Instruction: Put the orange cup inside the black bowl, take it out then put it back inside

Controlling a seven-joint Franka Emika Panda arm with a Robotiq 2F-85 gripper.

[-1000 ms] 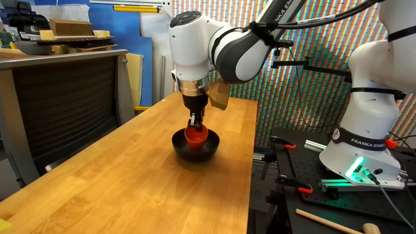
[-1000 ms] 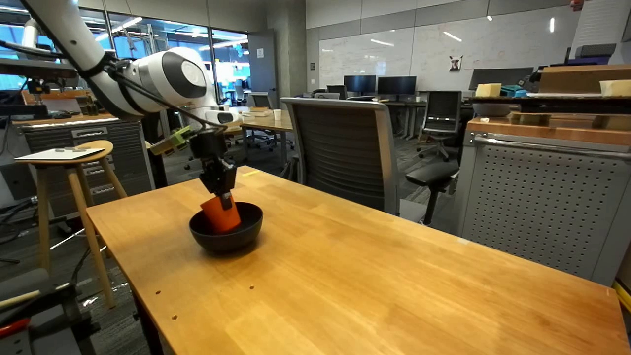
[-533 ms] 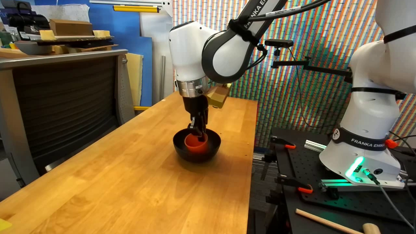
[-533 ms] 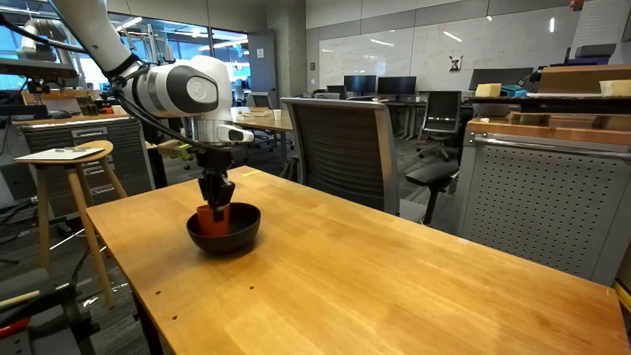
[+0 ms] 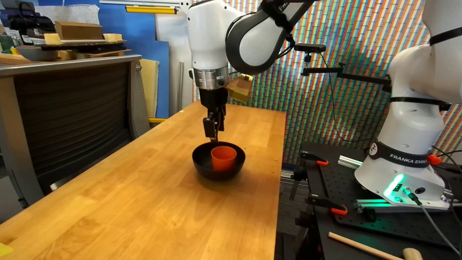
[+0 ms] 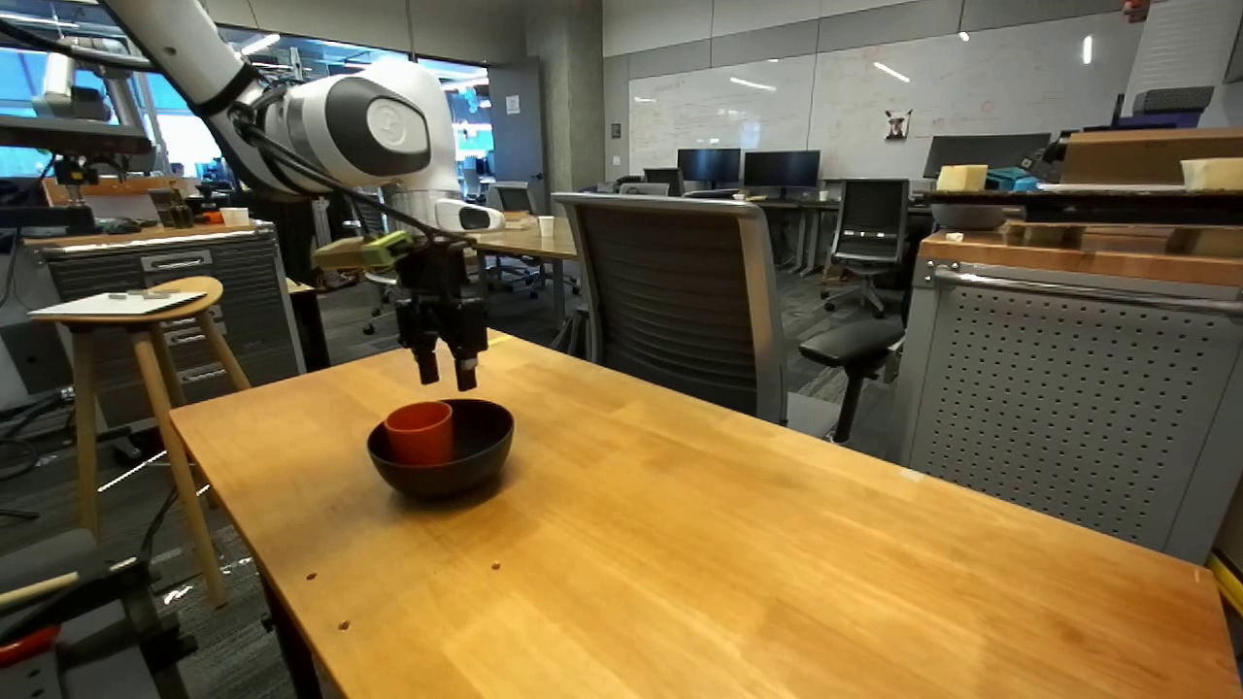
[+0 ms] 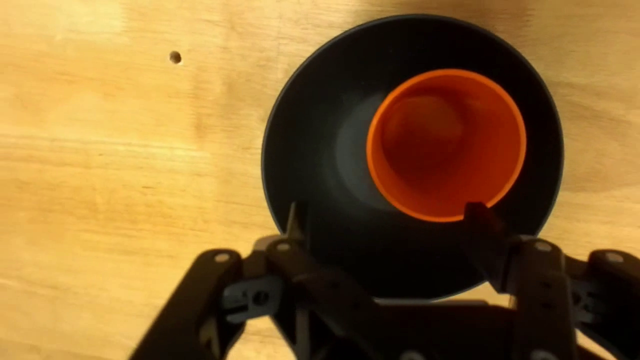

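Note:
The orange cup [image 5: 223,159] stands roughly upright inside the black bowl [image 6: 442,481], its mouth facing up. Seen from above in the wrist view, the cup [image 7: 445,145] sits off-centre in the bowl [image 7: 320,125], towards the right of the picture, with nothing inside it. My gripper [image 6: 449,377] hangs above the bowl, apart from the cup, with its two fingers spread. In the wrist view the gripper [image 7: 387,210] has a wide gap between its fingertips and holds nothing; one fingertip overlaps the cup's near rim only in the picture.
The bowl rests on a long wooden table [image 5: 162,202]. An office chair [image 6: 670,311] stands along one table edge. Beside the opposite edge is a black bench [image 5: 346,224] carrying the robot's base [image 5: 404,180], clamps and a wooden mallet [image 5: 364,245].
A second ago the tilted cup was gripped at its rim in the bowl. It came down upright, then the jaws opened, let it go, and the arm rose clear.

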